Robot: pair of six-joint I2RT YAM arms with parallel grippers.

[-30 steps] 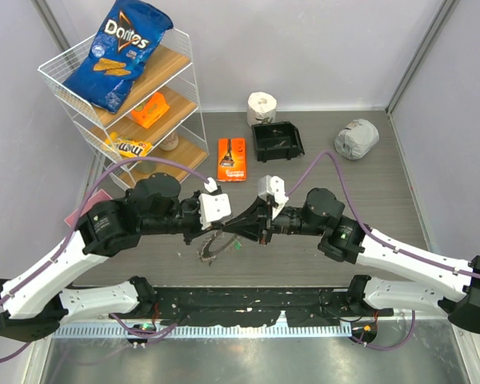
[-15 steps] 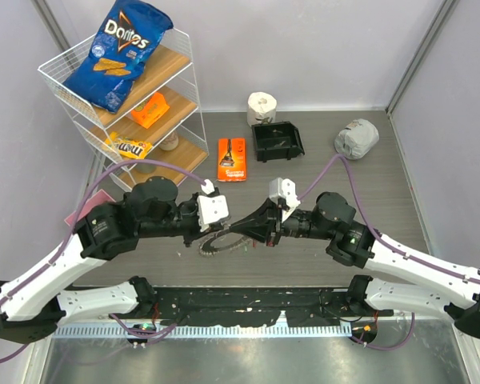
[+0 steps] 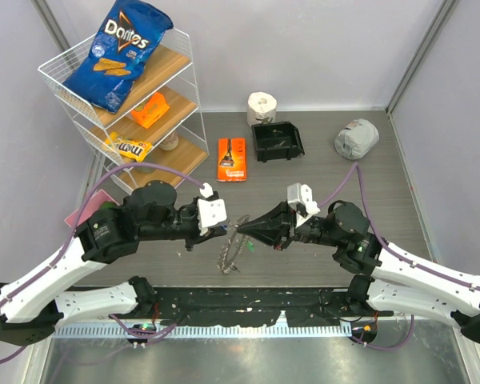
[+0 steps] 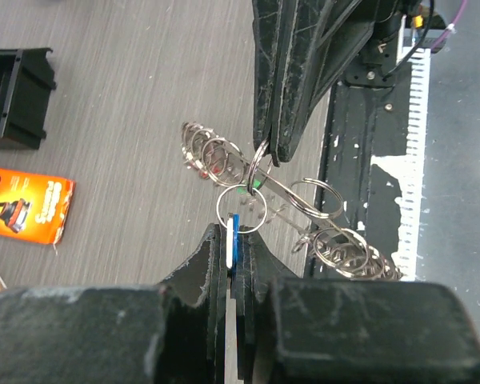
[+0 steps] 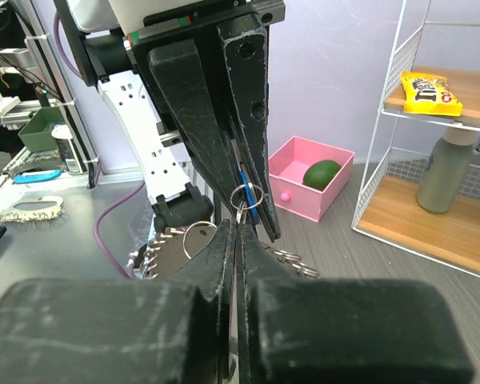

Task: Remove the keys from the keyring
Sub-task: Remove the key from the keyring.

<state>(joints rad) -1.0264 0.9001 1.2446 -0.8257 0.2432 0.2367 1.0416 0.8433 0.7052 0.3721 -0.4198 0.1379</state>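
Gripping a blue key (image 4: 234, 234), left hand (image 3: 226, 226) meets right hand (image 3: 242, 230) (clamped on keyring (image 3: 230, 254)) near an orange packet (image 3: 232, 158).

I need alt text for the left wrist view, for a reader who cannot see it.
The left gripper, at the bottom, is shut on a blue-headed key, and the right gripper, from the top, pinches the keyring of many small rings, held between them above a grey table.
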